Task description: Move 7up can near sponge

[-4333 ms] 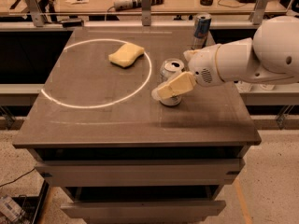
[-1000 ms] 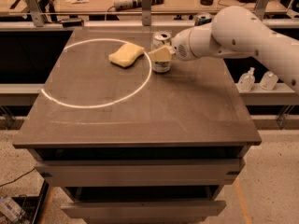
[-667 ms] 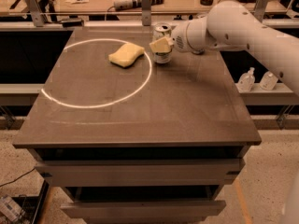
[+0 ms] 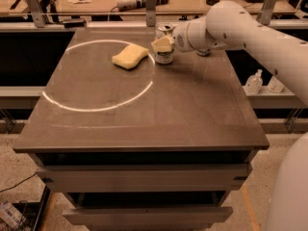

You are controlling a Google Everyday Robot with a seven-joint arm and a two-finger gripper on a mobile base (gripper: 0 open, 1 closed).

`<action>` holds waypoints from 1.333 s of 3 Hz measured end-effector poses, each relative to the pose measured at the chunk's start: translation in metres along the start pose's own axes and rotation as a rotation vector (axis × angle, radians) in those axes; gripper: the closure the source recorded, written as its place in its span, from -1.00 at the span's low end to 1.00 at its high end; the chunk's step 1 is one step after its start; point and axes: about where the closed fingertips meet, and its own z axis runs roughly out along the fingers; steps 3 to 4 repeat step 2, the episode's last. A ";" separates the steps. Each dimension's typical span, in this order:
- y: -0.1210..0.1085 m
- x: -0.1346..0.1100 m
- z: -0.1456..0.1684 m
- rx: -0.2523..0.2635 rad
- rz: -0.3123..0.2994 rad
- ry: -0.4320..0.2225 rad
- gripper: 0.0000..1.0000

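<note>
One gripper (image 4: 163, 42) is seen at the far edge of one dark table (image 4: 183, 109), at the end of one white arm (image 4: 240, 28) reaching in from the right of the picture. One 7up can (image 4: 164, 57) is pinched in the gripper: a tan finger (image 4: 162, 44) is pressed across the can's near side, and the other finger is hidden behind the can. The can is held upright with its base at the table top; whether it is touching the surface cannot be told. One pale yellow sponge (image 4: 130, 56) is laid flat just beside the gripper, toward the picture's left, close to the can but apart from it. One white circle (image 4: 96, 109) is drawn on the table; its line passes just below the gripper, with the sponge lying inside it. Under the arm, to the gripper's right in the picture, one dark round object (image 4: 204, 52) is mostly hidden and cannot be made out. The arm is cut off by the right edge.
</note>
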 end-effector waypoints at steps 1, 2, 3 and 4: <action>0.008 0.006 0.007 -0.019 0.036 0.002 1.00; 0.008 0.005 0.007 -0.020 0.036 0.003 0.62; 0.008 0.005 0.007 -0.020 0.036 0.003 0.62; 0.008 0.005 0.007 -0.020 0.036 0.003 0.62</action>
